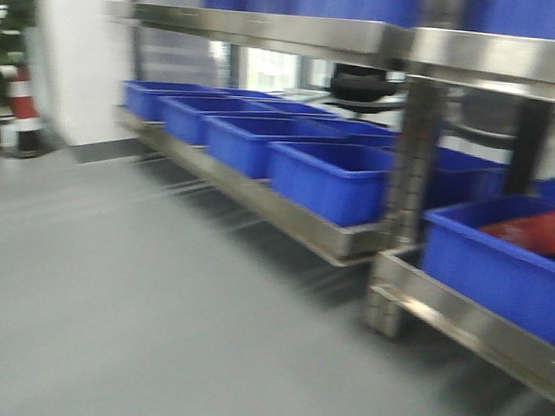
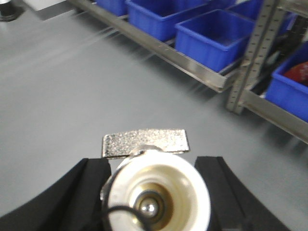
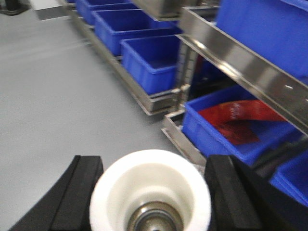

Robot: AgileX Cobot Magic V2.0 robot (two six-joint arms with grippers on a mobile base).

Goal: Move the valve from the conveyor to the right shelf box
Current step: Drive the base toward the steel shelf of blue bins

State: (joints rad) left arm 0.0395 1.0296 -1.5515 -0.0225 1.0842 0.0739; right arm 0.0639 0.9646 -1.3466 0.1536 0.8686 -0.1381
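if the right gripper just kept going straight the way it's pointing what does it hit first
Probably the shelf: its lower rail end and upright stand ahead of the right gripper, beyond bare floor. Depth is unclear, so the blue bin beside it might come first.

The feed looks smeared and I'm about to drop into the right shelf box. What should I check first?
1. Left fingers grip the valve: ok.
2. Right gripper free: not ok, shut on a white-rimmed fitting.
3. Shelf in view: ok.
4. Target picked among the blue boxes: cannot tell.
5. Box on the right empty: not ok, red sheet inside.
6. Front view sharp: not ok, blurred.
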